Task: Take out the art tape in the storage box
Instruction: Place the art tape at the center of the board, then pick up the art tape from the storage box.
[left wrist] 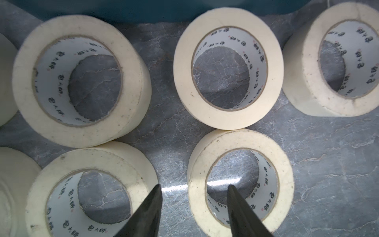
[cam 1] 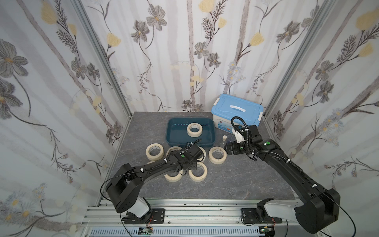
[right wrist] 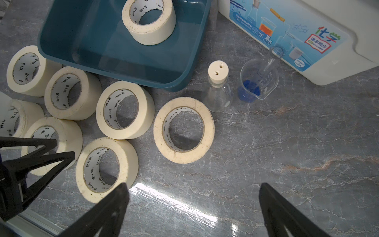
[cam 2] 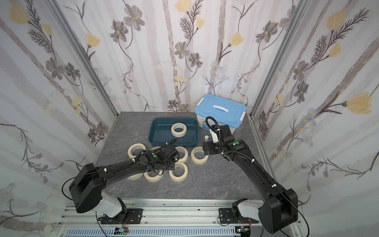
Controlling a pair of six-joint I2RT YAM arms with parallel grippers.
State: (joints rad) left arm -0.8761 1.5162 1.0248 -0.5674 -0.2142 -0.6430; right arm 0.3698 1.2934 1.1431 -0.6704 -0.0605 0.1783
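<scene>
While one roll of art tape (cam 1: pixel 194 134) lies flat inside the storage box (cam 1: pixel 178 134), toward its far right part, seven more rolls (cam 1: pixel 217 162) are seen lying flat on the table (cam 1: pixel 235 180) just in front of the box, set close together. The left gripper (left wrist: pixel 194 186) is placed low over this group with its jaws partly spread. Both fingers are still above the rolls, so no wall is straddled. The right gripper (right wrist: pixel 193 190) is spread wide and empty above bare table, just beside the rightmost roll.
</scene>
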